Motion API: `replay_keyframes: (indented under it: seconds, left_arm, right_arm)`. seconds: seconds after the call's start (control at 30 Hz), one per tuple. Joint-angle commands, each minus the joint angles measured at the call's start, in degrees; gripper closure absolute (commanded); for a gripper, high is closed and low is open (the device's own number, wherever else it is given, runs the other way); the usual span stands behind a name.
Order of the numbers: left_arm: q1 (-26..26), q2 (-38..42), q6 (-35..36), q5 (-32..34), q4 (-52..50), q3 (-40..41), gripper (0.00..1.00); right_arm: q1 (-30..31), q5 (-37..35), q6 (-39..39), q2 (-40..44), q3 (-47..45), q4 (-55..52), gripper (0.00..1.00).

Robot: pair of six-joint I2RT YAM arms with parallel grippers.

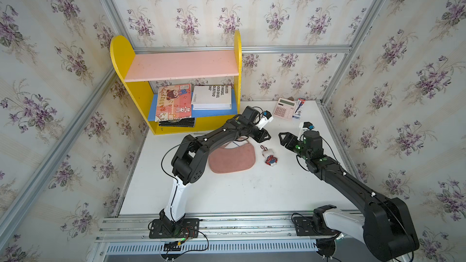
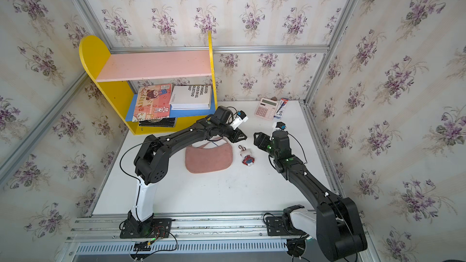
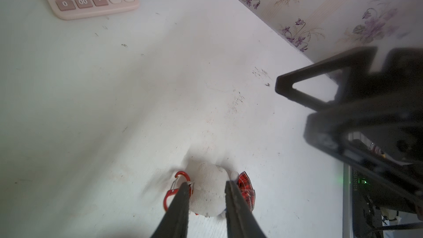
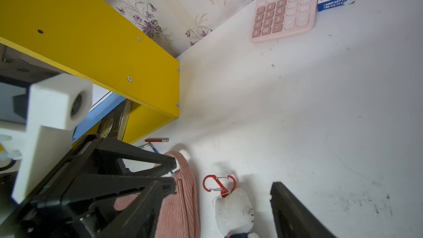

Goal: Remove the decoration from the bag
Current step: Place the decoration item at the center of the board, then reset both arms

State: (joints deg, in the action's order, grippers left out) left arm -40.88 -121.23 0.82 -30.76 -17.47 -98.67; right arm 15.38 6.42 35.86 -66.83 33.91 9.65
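Decoration (image 1: 270, 157), a small white plush charm with a red tartan skirt and red metal clasp, is seen lying near the middle of the white tabletop (image 1: 227, 192). It is just beside the dusty-pink half-moon fabric bag (image 1: 232, 158), on the side toward the right edge, apparently already unhooked. The left gripper (image 1: 267, 137) is held slightly parted above it, pinching nothing. The right gripper (image 1: 281, 139) is spread and empty. Only a clean retreat of both arms seems called for.

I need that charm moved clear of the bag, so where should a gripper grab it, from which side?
I'd pinch the decoration by its white plush body, coming straight down from above. It lies flat on the table, apart from the bag, and the body is its bulkiest part; the red clasp is thin and flat.
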Motion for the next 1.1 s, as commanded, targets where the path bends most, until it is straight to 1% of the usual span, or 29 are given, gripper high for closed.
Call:
replay_keyframes:
  seconds: [0.0, 0.07, 0.13, 0.2, 0.3, 0.33, 0.4, 0.47, 0.57, 0.67, 0.73, 0.83, 0.93, 1.07]
  left_arm:
    - [0.18, 2.05, -0.66, 1.96, 0.43, 0.21, 0.62]
    - [0.40, 3.71, -1.03, 2.68, 0.42, 0.92, 0.58]
    - [0.68, 6.04, -1.76, 3.91, 0.25, 2.30, 0.56]
    - [1.07, 9.22, -2.69, 5.22, 0.67, 4.89, 0.56]
    - [1.97, 15.35, -4.34, 8.42, 1.49, 11.31, 0.55]
    - [2.61, 18.26, -5.50, 9.78, 1.50, 14.79, 0.55]
    - [3.85, 23.25, -8.82, 16.03, 0.30, 19.91, 0.55]
    - [5.28, 28.17, -9.97, 20.31, -1.61, 25.08, 0.54]
    - [8.38, 34.93, -12.58, 25.70, -4.12, 33.05, 0.51]
    - [12.42, 40.69, -16.12, 26.87, -5.25, 40.04, 0.48]
    - [14.42, 44.28, -17.71, 27.79, -5.13, 43.81, 0.46]
    - [15.98, 46.83, -19.36, 29.34, -4.01, 48.09, 0.45]
    - [16.65, 47.53, -20.96, 29.87, -1.76, 51.49, 0.45]
    - [17.07, 48.11, -22.57, 28.34, 1.24, 54.54, 0.46]
  right_arm:
    - [0.00, 0.26, -0.08, -0.23, 0.57, 1.71, 0.21]
    - [0.00, 0.33, -0.36, -0.27, 0.90, 1.33, 0.21]
    - [0.05, 0.52, -1.18, -0.30, 1.22, 0.73, 0.21]
    - [0.09, 0.93, -1.75, -0.59, 1.20, 0.15, 0.22]
    - [0.94, 2.29, -1.59, -1.99, 0.64, -0.62, 0.24]
    - [2.12, 2.26, -1.77, -2.73, 0.82, -1.33, 0.26]
    - [4.59, 1.26, -1.80, -3.63, 1.26, -2.09, 0.28]
    - [8.01, 0.01, -1.28, -4.79, 1.73, -1.88, 0.31]
    - [13.32, -0.70, 0.55, -7.85, 2.49, -0.07, 0.40]
    - [19.03, -0.98, 2.92, -11.94, 2.98, 3.12, 0.53]
    - [21.31, -0.97, 4.52, -14.53, 3.50, 4.77, 0.58]
    - [24.22, -1.35, 5.57, -18.00, 5.42, 4.88, 0.60]
    - [26.29, -3.47, 6.20, -20.33, 6.73, 3.43, 0.60]
    - [27.86, -4.88, 8.03, -21.97, 5.56, 3.88, 0.61]
